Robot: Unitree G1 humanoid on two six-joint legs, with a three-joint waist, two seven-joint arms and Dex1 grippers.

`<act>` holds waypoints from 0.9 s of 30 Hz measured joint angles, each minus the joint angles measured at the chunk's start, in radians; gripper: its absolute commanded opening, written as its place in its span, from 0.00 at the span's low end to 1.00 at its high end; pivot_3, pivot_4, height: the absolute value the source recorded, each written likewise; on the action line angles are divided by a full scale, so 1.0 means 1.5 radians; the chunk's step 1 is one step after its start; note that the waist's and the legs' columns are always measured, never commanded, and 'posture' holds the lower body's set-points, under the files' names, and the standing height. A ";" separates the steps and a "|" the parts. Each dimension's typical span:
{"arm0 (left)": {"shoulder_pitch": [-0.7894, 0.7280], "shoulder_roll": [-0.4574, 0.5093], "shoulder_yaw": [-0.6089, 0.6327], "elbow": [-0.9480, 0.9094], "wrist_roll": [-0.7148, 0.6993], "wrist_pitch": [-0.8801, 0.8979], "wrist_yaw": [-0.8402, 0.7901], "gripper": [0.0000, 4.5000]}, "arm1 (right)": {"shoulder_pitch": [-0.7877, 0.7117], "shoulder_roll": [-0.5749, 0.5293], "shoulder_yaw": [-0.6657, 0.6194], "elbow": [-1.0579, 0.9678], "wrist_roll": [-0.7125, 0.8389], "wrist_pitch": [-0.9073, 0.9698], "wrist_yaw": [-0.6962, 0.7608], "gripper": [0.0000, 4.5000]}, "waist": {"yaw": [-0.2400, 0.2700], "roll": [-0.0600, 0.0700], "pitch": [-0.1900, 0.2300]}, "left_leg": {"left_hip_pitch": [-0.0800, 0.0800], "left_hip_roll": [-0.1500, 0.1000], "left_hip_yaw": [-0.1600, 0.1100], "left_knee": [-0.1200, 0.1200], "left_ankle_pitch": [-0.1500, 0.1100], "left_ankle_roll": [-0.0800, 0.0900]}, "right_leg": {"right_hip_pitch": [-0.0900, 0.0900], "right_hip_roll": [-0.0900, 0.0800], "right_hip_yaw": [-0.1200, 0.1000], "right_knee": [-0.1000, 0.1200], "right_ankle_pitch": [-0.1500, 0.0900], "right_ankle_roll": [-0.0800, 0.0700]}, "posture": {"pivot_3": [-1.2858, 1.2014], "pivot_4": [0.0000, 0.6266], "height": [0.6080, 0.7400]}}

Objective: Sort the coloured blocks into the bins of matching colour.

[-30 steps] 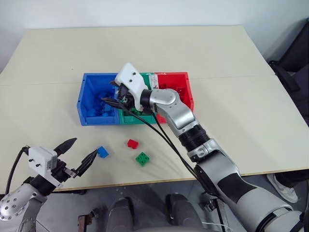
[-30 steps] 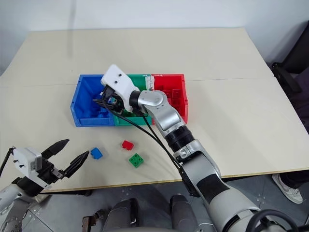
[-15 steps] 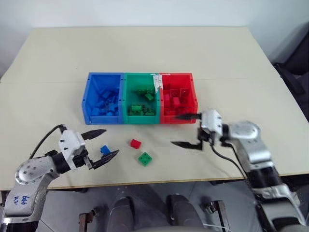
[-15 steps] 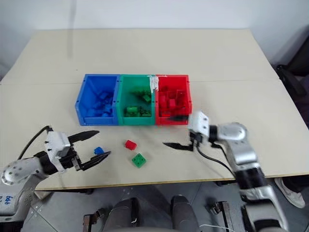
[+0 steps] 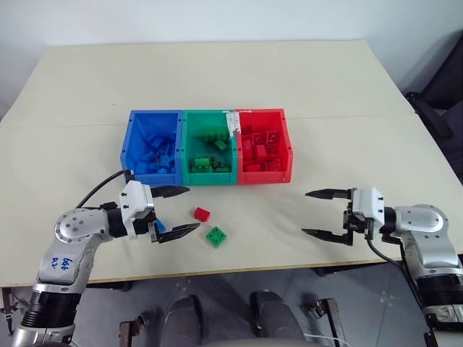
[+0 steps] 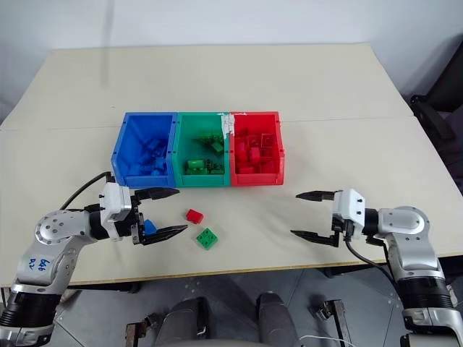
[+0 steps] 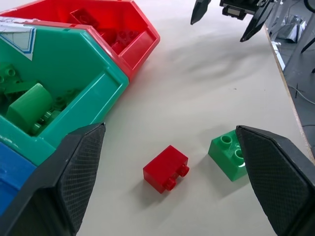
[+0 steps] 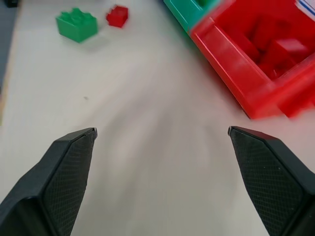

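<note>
1. Left gripper [image 5: 178,211] — jaws spread wide, empty; a blue block [image 6: 150,228] lies on the table [image 5: 217,79] between its fingers, partly hidden.
2. Red block [image 5: 201,214] and green block [image 5: 215,236] lie just beyond the fingertips.
3. Right gripper [image 5: 312,213] — wide open, empty, well apart from the bins [image 5: 207,147].

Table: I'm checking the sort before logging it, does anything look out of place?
Yes. Three blocks lie loose on the table before the bins: a red block, a green block, and a blue block between the left gripper's open fingers.
</note>
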 measured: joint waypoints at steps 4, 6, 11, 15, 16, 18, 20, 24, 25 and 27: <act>0.038 0.014 0.047 0.012 -0.007 -0.007 -0.004 1.00 | -0.082 0.056 0.098 -0.061 0.008 0.111 0.007 0.99 | -0.005 0.000 0.000 | 0.002 0.001 0.001 0.000 0.000 0.000 | 0.000 0.001 0.002 0.002 0.000 0.000 | 0.52 0.24 1.00; 0.068 0.029 0.069 0.018 -0.008 -0.011 -0.008 1.00 | -0.124 0.081 0.145 -0.076 0.006 0.157 0.013 0.99 | -0.005 0.000 0.000 | 0.002 0.001 0.001 0.000 0.000 0.000 | 0.000 0.001 0.002 0.002 0.000 0.000 | 0.52 0.24 1.00; 0.177 0.046 0.128 0.025 -0.008 -0.011 -0.012 1.00 | -0.209 0.155 0.252 -0.043 -0.028 0.201 0.044 0.99 | -0.003 0.000 0.000 | 0.002 0.001 0.001 0.000 -0.002 0.000 | -0.001 0.001 0.001 0.001 0.000 -0.001 | 0.52 0.24 1.00; 0.233 0.046 0.163 -0.009 -0.015 -0.011 -0.010 1.00 | -0.244 0.202 0.299 0.034 -0.074 0.174 0.050 0.99 | 0.005 0.000 0.000 | 0.001 0.001 0.001 0.000 -0.002 0.000 | -0.001 0.000 0.000 0.001 -0.001 -0.001 | 0.52 0.24 1.00; 0.242 0.044 0.171 -0.022 -0.020 -0.011 -0.006 1.00 | -0.250 0.211 0.303 0.053 -0.084 0.160 0.050 0.99 | 0.005 0.000 0.000 | 0.001 0.001 0.002 0.000 -0.002 0.000 | 0.000 0.000 0.000 0.001 -0.001 -0.001 | 0.52 0.24 1.00; 0.261 0.032 0.183 -0.053 -0.028 -0.012 0.001 1.00 | -0.263 0.225 0.311 0.094 -0.108 0.137 0.050 0.99 | 0.002 -0.001 0.000 | 0.001 0.001 0.003 0.000 -0.002 0.000 | 0.000 -0.001 0.000 0.001 -0.001 -0.001 | 0.52 0.24 1.00; 0.276 0.028 0.184 -0.078 -0.035 -0.012 0.005 1.00 | -0.266 0.241 0.319 0.124 -0.126 0.122 0.048 0.95 | 0.000 -0.001 0.000 | 0.002 0.001 0.003 0.000 -0.003 0.000 | 0.000 -0.001 0.000 0.001 -0.001 -0.002 | 0.52 0.24 1.00; 0.278 0.023 0.184 -0.095 -0.036 -0.011 0.015 1.00 | -0.266 0.256 0.323 0.137 -0.138 0.106 0.046 0.71 | -0.001 -0.001 0.000 | 0.002 0.001 0.003 0.000 -0.003 0.000 | -0.001 0.000 0.000 0.001 -0.001 -0.002 | 0.52 0.24 1.00; 0.278 0.023 0.184 -0.101 -0.036 -0.011 0.016 1.00 | -0.266 0.256 0.323 0.137 -0.140 0.105 0.046 0.63 | -0.001 -0.001 0.000 | 0.002 0.001 0.003 0.000 -0.003 0.000 | -0.001 0.000 0.000 0.001 -0.001 -0.002 | 0.52 0.24 1.00; 0.276 0.023 0.184 -0.105 -0.036 -0.010 0.020 1.00 | -0.263 0.252 0.322 0.136 -0.140 0.104 0.048 0.48 | -0.001 -0.001 0.000 | 0.002 0.001 0.003 0.000 -0.003 0.000 | -0.001 0.000 0.000 0.001 -0.001 -0.002 | 0.52 0.24 1.00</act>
